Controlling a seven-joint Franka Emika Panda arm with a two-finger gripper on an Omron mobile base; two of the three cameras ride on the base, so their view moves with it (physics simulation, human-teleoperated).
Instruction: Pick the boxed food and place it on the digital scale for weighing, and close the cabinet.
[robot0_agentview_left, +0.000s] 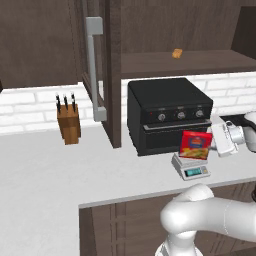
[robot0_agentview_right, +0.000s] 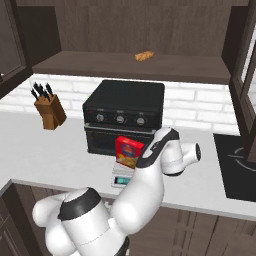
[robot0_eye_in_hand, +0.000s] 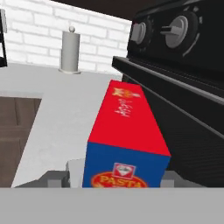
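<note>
The boxed food (robot0_agentview_left: 196, 145), red with a yellow picture, stands upright on the small grey digital scale (robot0_agentview_left: 190, 168) in front of the black oven. My gripper (robot0_agentview_left: 214, 144) reaches in from the right, level with the box's right side; its fingers are too small to read. From the right base camera the box (robot0_agentview_right: 128, 151) and scale (robot0_agentview_right: 121, 179) are partly covered by my arm. The hand camera looks down the box's red face and blue end (robot0_eye_in_hand: 127, 140). The cabinet door (robot0_agentview_left: 111, 75) with its grey bar handle (robot0_agentview_left: 94, 70) stands open, and another glass door (robot0_agentview_right: 245, 80) hangs open at the right.
A black oven (robot0_agentview_left: 167, 112) with knobs stands right behind the scale. A knife block (robot0_agentview_left: 68, 122) sits at the left on the counter. A small orange-tan lump (robot0_agentview_left: 177, 53) lies on the cabinet shelf. A paper towel holder (robot0_eye_in_hand: 70, 50) stands by the brick wall.
</note>
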